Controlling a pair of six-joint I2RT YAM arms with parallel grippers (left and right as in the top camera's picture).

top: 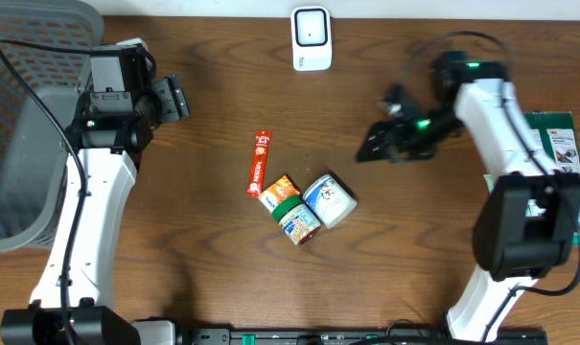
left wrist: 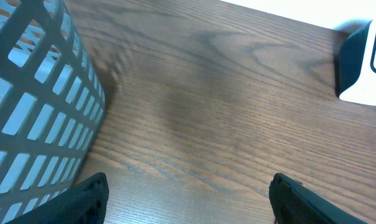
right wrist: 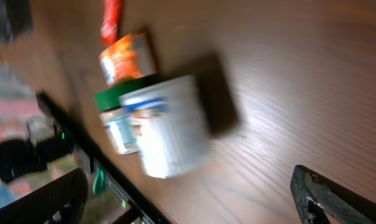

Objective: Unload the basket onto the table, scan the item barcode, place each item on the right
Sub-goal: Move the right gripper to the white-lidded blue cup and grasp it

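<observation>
Several items lie in a cluster mid-table: a white tub with blue print (top: 329,200), a green-lidded jar (top: 297,220), an orange packet (top: 279,190) and a red sachet (top: 259,163). The white scanner (top: 310,38) stands at the far edge. My right gripper (top: 368,146) hovers to the right of the cluster, open and empty. Its wrist view is blurred; the tub (right wrist: 169,124), jar (right wrist: 116,118) and orange packet (right wrist: 125,59) lie beyond the open right gripper (right wrist: 194,205). My left gripper (top: 179,96) is open at the far left; in its wrist view the left gripper (left wrist: 188,199) holds nothing, and the scanner (left wrist: 362,62) shows at the right edge.
A grey mesh basket (top: 31,125) fills the left side, and its wall (left wrist: 32,106) is close to my left fingers. A green and white pack (top: 568,144) lies at the right edge of the table. A black rail runs along the near edge.
</observation>
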